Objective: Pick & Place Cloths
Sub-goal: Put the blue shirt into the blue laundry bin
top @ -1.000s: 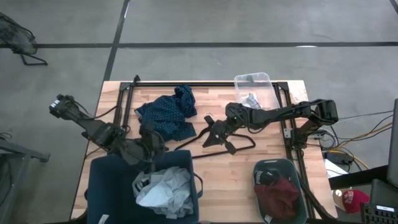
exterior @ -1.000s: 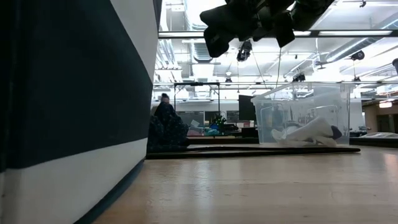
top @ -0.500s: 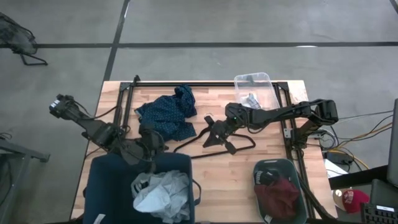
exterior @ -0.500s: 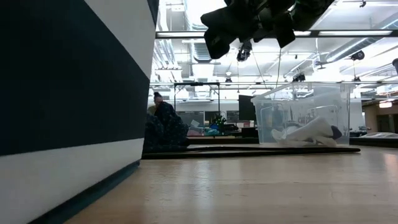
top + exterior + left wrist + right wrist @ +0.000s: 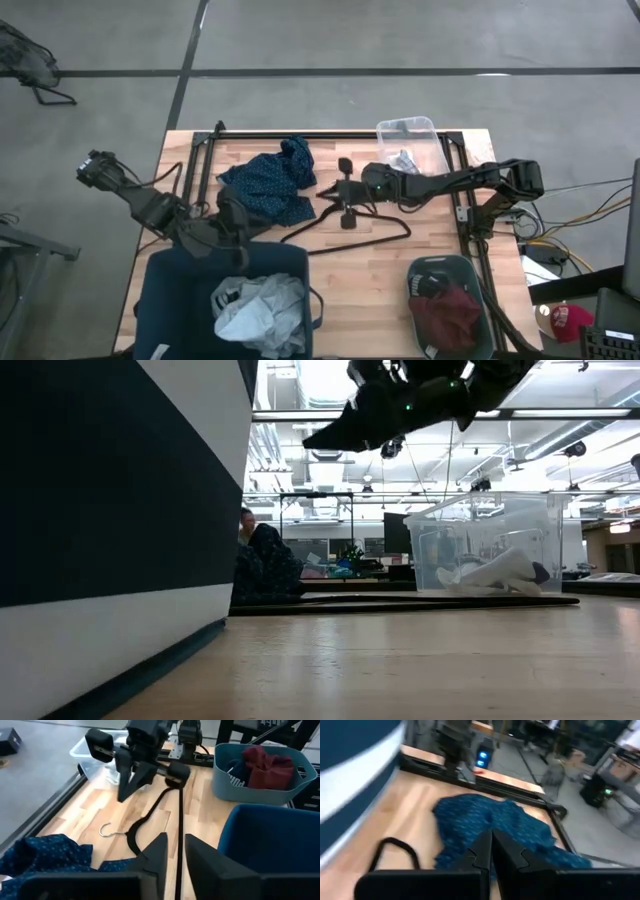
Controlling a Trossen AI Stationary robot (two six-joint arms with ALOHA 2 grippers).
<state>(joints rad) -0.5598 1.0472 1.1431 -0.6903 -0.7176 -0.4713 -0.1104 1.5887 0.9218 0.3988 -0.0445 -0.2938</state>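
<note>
Left gripper [image 5: 232, 215] sat betw. navy dotted shirt [image 5: 270, 185] & bin [image 5: 175, 290] rim, fingers [image 5: 200, 857] slightly apart, nothing betw. them; prob. free after drop, since pale shirt [image 5: 262, 308] lay in bin.

Right gripper [image 5: 340, 192] hung over table centre, fingers [image 5: 512, 855] together, empty, aimed at navy shirt, likely next pick.

Hanger [image 5: 375, 230] lay on wood just beside.

Maroon piece [image 5: 447, 315] sat in grey basket [image 5: 412, 275].

Low view showed socks [image 5: 490, 572] in clear box [image 5: 495, 540]; wrist views showed finger gaps, hidden from above.
</note>
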